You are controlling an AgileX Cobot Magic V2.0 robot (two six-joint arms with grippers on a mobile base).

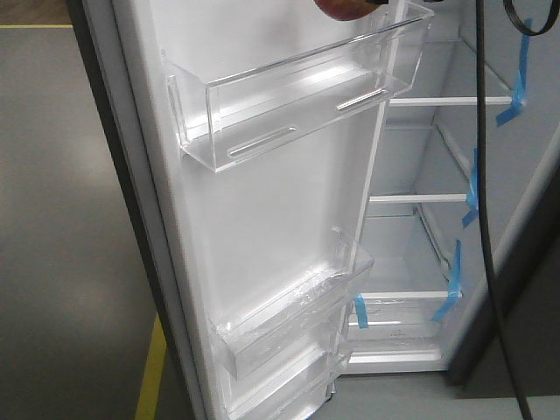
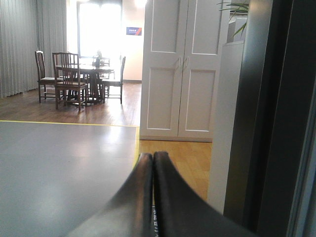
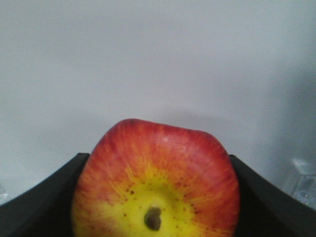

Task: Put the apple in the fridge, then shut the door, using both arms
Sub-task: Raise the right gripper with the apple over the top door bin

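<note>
The red and yellow apple (image 3: 156, 182) fills the right wrist view, stem end toward the camera, and my right gripper (image 3: 158, 158) is shut on it with a black finger on each side. Behind it is plain white lining. In the front view the apple (image 1: 343, 7) shows only at the top edge, above the upper clear bin (image 1: 297, 92) of the open door (image 1: 262, 219). The fridge (image 1: 420, 157) stands open at the right, with white shelves and blue tape strips. My left gripper (image 2: 152, 156) is shut and empty, beside the fridge's dark outer side (image 2: 276, 118).
Lower clear door bins (image 1: 293, 311) jut out from the door. A black cable (image 1: 486, 210) hangs in front of the fridge opening. On the left lies grey floor with a yellow line (image 1: 150, 367). White cupboards (image 2: 180, 69) and a dining table with chairs (image 2: 79, 76) stand far off.
</note>
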